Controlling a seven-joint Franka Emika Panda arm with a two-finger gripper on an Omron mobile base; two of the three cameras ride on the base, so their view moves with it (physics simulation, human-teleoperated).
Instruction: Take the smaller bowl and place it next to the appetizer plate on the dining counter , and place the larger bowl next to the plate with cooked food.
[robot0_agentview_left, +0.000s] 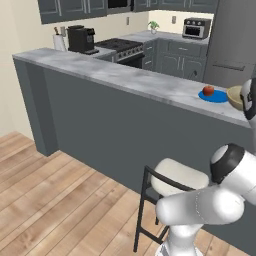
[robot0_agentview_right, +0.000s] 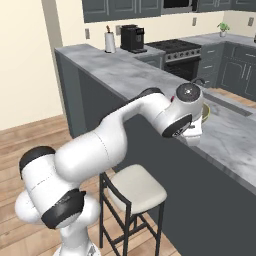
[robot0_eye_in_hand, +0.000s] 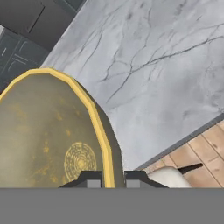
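Fingers (robot0_eye_in_hand: 94, 179) pinch round tan-gold bowl (robot0_eye_in_hand: 48, 131) rim, over marbled counter (robot0_eye_in_hand: 166, 65).

The left base view is looking from behind and left of the arm, facing forward and down along the dark front of the dining counter (robot0_agentview_left: 135, 82), with the blue appetizer plate (robot0_agentview_left: 214, 96) lying at its far right. The right base view is looking from behind and right, taking in the same counter from the other side, the arm crossing in front. Both views are sharing the counter top, the stool (robot0_agentview_left: 172, 190) and the kitchen beyond. The hand view is sitting very close, looking down past the jaws onto a tan-gold bowl (robot0_eye_in_hand: 48, 131) over the marbled top
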